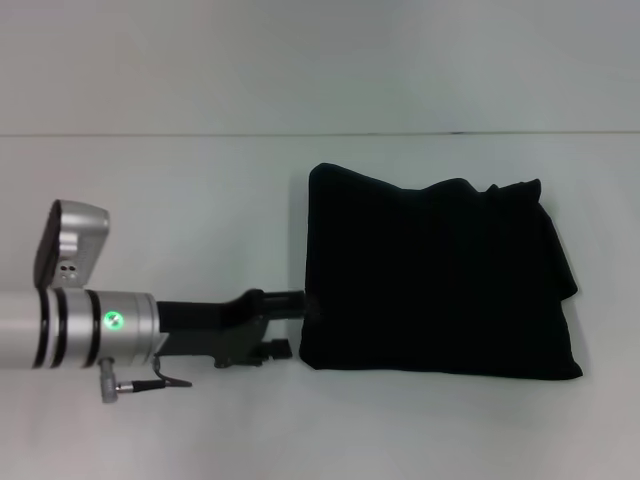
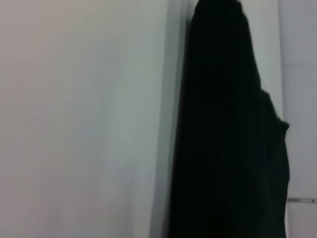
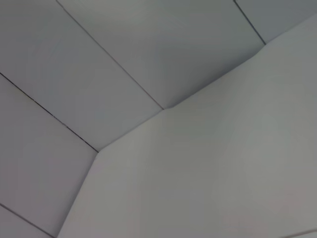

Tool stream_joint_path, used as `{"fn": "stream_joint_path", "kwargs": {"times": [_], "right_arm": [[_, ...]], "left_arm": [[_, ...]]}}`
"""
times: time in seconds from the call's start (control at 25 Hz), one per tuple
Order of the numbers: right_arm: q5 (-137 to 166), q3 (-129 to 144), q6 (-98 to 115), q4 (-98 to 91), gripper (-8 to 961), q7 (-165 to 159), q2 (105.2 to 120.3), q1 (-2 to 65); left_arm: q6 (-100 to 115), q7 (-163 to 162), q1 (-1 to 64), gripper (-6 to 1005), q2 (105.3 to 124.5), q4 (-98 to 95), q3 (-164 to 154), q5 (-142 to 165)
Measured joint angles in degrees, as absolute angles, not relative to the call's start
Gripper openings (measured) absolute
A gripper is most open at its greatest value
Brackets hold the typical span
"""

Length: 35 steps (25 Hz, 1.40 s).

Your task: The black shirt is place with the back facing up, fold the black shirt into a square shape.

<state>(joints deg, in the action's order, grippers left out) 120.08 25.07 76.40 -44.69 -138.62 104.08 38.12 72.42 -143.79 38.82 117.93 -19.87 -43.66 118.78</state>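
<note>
The black shirt (image 1: 440,275) lies on the white table (image 1: 180,200) right of centre, folded into a thick, roughly square block with a rumpled far edge. No print shows on it. My left arm reaches in from the left, and my left gripper (image 1: 300,305) is at the shirt's left edge, low down; its fingertips merge with the dark cloth. The left wrist view shows the black shirt (image 2: 228,139) close up as a dark mass beside bare table. My right gripper is out of view.
White tabletop (image 2: 79,124) stretches to the left and in front of the shirt. The table's far edge (image 1: 200,134) meets a pale wall. The right wrist view shows only grey panels (image 3: 124,74) and a white surface.
</note>
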Motion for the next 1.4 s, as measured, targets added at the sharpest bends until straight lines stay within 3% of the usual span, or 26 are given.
{"fn": "stream_joint_path", "kwargs": {"times": [0.24,0.52,1.4], "right_arm": [[120.1,25.0,76.8,-44.7,879,-138.7,103.97,38.1],[120.1,23.8,77.7,-44.7,879,-138.9,103.97,37.9],[120.0,21.6,79.1,-44.6,879,-139.1,103.88,37.6]], "left_arm": [[70.7,-143.7,40.2,825,119.20,-19.2,-46.4,118.8],[70.2,-143.7,41.1,825,119.35,-19.4,-48.5,118.8],[70.6,-139.2,41.8,91,118.97,-19.7,-51.1,118.8]]}}
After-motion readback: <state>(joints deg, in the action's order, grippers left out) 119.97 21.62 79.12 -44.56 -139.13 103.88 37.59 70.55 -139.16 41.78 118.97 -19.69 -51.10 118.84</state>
